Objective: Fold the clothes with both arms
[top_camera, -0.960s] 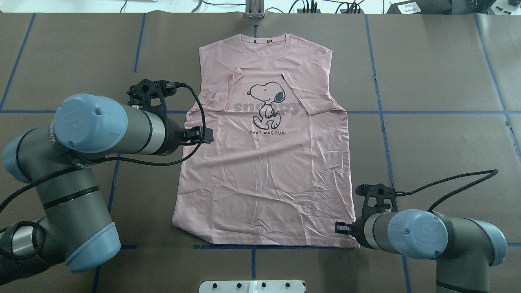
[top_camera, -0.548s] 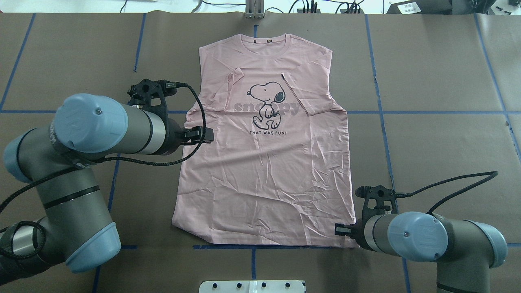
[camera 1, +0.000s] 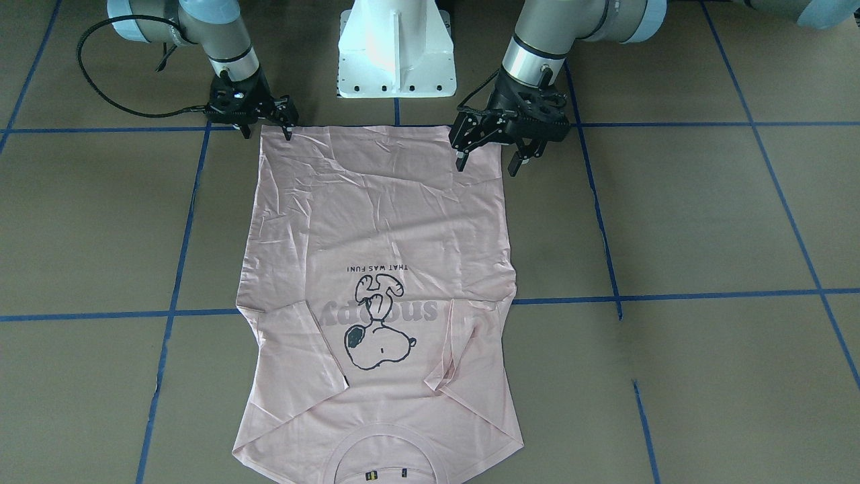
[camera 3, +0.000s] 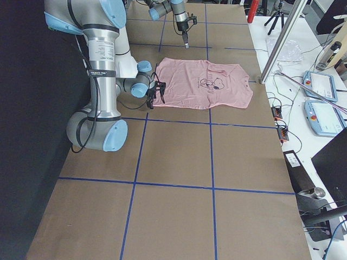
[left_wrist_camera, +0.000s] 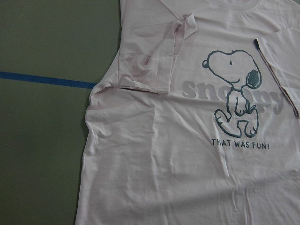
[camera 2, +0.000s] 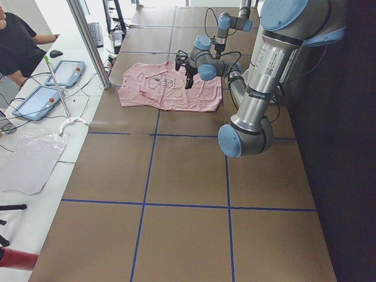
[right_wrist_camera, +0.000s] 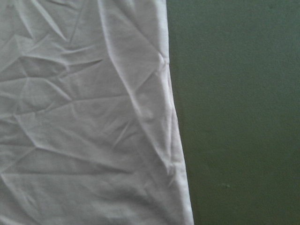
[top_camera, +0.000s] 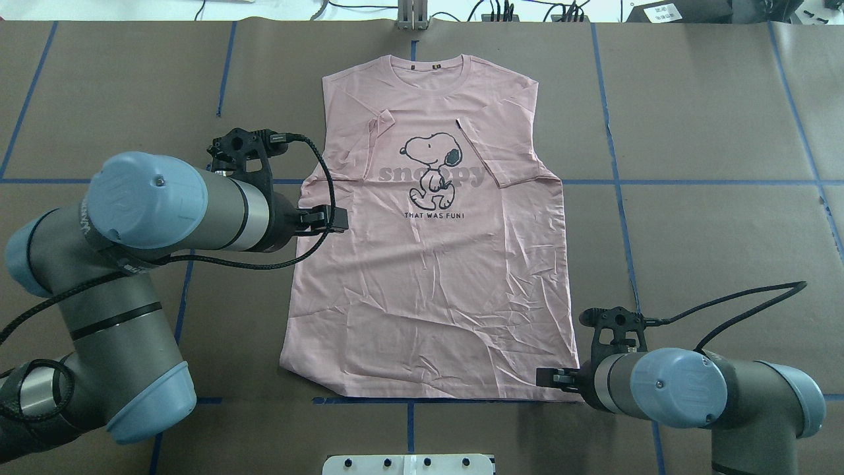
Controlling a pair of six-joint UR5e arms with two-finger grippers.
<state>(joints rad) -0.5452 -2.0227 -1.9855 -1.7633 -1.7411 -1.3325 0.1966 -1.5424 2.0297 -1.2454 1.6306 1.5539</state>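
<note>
Pale pink dog-print cotton T-shirt (top_camera: 428, 297) flat on brown table (top_camera: 725, 99); L arm (top_camera: 165, 204) jaws apart over side, R arm (top_camera: 679, 389) jaws apart at hem corner.

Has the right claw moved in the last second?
Yes, slightly: the right claw has come closer to the blue tape line along the shirt hem.

We hold our left gripper (camera 1: 486, 158) pointing down, jaws spread wide, the wrist leaning just above them. Our right gripper (camera 1: 268, 126) points down too, jaws apart. Behind the jaws, our left arm (top_camera: 142, 211) and right arm (top_camera: 679, 389) bend at the elbow.
</note>
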